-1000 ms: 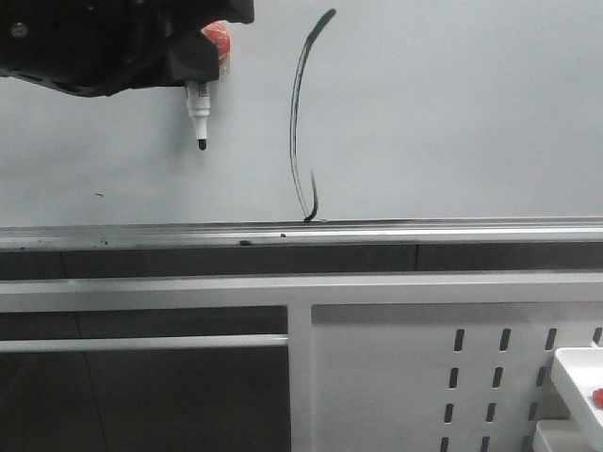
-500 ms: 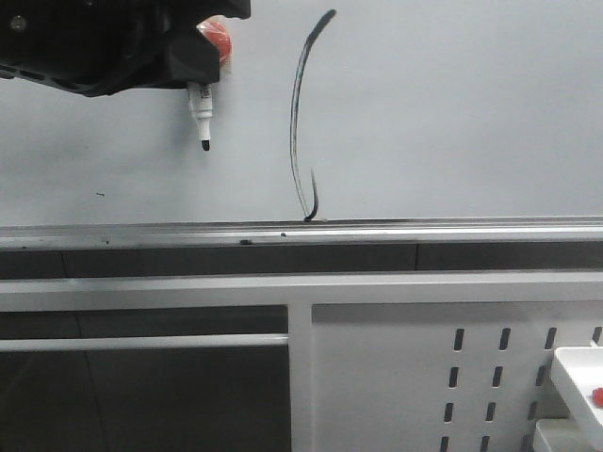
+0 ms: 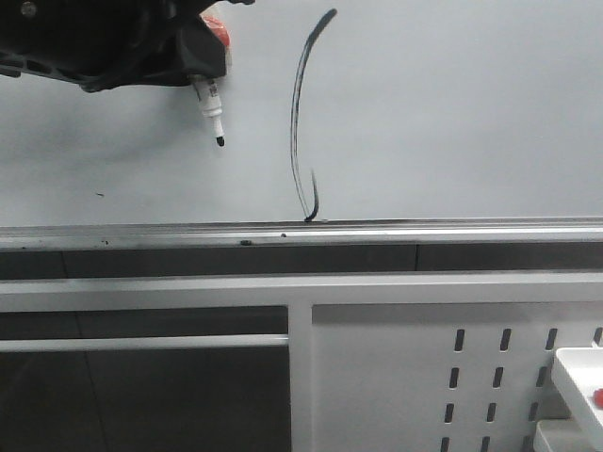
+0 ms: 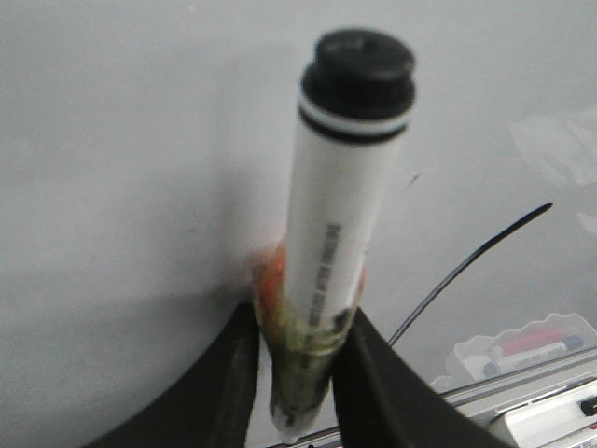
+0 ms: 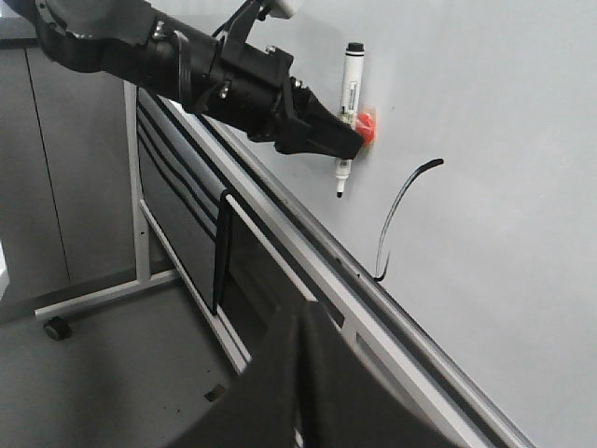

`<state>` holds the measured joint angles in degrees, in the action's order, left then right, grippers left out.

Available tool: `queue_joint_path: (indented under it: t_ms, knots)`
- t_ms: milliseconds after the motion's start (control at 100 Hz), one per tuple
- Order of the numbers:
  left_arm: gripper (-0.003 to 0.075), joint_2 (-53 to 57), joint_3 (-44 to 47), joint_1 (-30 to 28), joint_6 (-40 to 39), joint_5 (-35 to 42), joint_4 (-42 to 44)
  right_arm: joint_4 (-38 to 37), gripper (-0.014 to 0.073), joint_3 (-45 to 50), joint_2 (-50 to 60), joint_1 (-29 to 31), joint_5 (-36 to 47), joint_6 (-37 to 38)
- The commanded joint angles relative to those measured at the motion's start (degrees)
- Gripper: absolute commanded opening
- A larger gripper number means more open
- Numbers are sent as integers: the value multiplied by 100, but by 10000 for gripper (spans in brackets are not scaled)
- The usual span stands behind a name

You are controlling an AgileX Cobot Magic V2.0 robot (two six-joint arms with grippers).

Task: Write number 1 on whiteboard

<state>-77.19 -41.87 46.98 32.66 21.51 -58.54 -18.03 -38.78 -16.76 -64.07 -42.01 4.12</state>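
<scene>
1. As far as the pictures show, the number 1 is already drawn on the whiteboard: a long thin black stroke, a little curved and almost vertical, which runs from the upper middle of the front view down to a small hook just above the silver rail on the lower edge of the board.
2. The same stroke appears in the right wrist view, at the right of the frame, and partly in the left wrist view, at the right side.
3. The left end effector, in the upper left of the front view, is closed around the marker. In the left wrist view the two black fingers press on the white barrel from both sides.
4. The black tip of the marker points down and a little to the right. It is to the left of the stroke and apart from it; I cannot tell whether it touches the board.
5. The right end effector shows only as a dark shape at the bottom of its own view. Its fingers seem to lie together with nothing between them, but the view is not sure, so I cannot tell its state.
6. My judgement: the writing is done, or almost done. What may be left is only to let go of the marker where it is, at the board, and move the end effector away.
</scene>
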Motion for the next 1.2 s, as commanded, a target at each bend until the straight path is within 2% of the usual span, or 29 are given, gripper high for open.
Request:
queue_joint_path:
  t_ms: [0,230,390,450,640,850,960,1030,1110,1190]
  knots:
    - [243,140,-224,-71,-59,664,70,-143,-68,-127,-67,-10,395,15]
    - [328,140,-224,-71,-59,664,82,-143,-68,-127,-67,-10,386,15]
    - [493,153,-224,-71,-19,629,227,-143,-68,-127,-67,-10,386,15]
    - [529,188,-224,-71,-5,582,227,-165,-68,-127,-67,-10,386,15]
    - [536,553,-87,-71,334,129,227,-307,-68,-127,-67,-10,435,15]
    - [530,1665,620,-71,590,-358,227,-307,-68,-127,203,-10,435,15]
    - [494,2488,1123,-71,590,-558,227,-345,-68,-127,514,-10,396,15]
    - [426,3072,1428,-71,599,-859,227,-359,-68,-127,686,-10,323,15]
    - [293,3601,1680,-71,599,-1134,227,-320,-70,-127,788,-10,297,15]
    - [94,4189,1916,-71,599,-1475,227,-265,-71,-127,801,-10,297,15]
